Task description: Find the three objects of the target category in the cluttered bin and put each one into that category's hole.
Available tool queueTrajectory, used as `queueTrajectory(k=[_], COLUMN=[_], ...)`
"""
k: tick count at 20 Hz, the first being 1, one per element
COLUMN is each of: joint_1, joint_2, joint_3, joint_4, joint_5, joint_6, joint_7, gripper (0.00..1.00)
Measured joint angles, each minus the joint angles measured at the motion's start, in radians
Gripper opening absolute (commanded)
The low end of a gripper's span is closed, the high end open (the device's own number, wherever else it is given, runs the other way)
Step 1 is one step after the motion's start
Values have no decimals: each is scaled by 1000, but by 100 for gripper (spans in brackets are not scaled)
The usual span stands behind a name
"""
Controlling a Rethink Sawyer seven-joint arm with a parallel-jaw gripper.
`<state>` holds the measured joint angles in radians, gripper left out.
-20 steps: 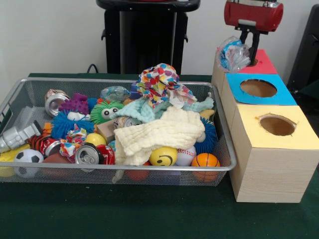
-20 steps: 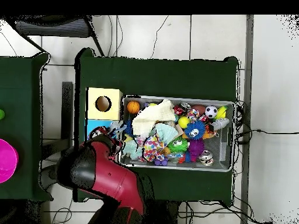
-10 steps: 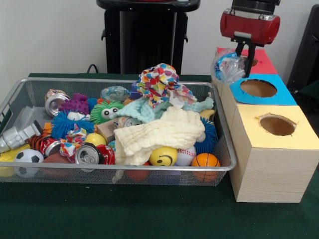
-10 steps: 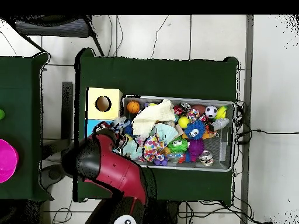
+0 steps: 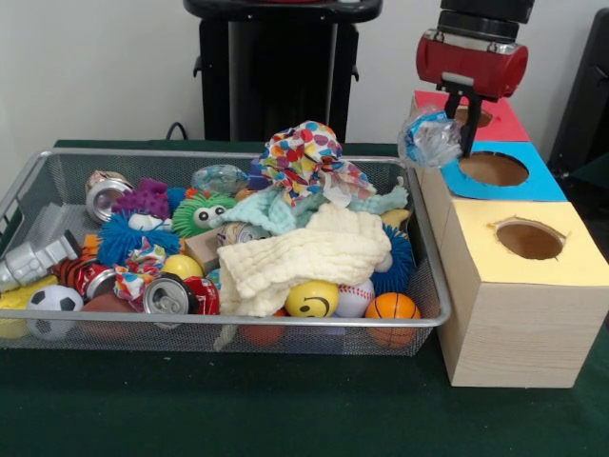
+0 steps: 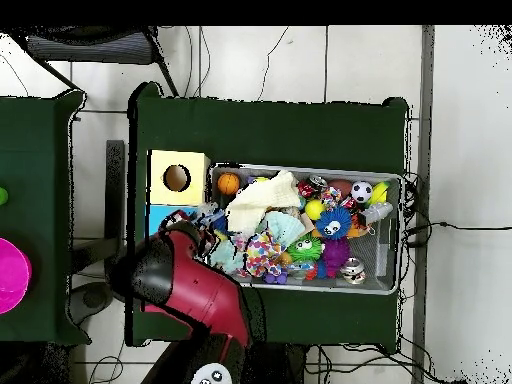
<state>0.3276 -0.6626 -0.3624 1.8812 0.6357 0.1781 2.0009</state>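
Your gripper (image 5: 455, 122) is clenched on a crumpled plastic wrapper (image 5: 430, 138), hanging it at the left edge of the blue box (image 5: 538, 184), just short of its hole (image 5: 493, 168), probably for dropping in. The bin (image 5: 57, 169) holds the rest.

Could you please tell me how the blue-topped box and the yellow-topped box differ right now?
The blue-topped box stands farther back, beside the gripper holding a crumpled plastic bag; the yellow-topped box stands nearest, unattended. Both are wooden with round top holes.
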Motion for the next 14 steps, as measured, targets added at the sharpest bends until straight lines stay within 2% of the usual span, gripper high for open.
queueTrajectory(k=[8,14], joint_1=[82,101], joint_2=[17,28], joint_3=[-20,-20], joint_4=[-4,-4], joint_5=[34,62], joint_6=[0,0], joint_7=[12,12], gripper=[0,0])
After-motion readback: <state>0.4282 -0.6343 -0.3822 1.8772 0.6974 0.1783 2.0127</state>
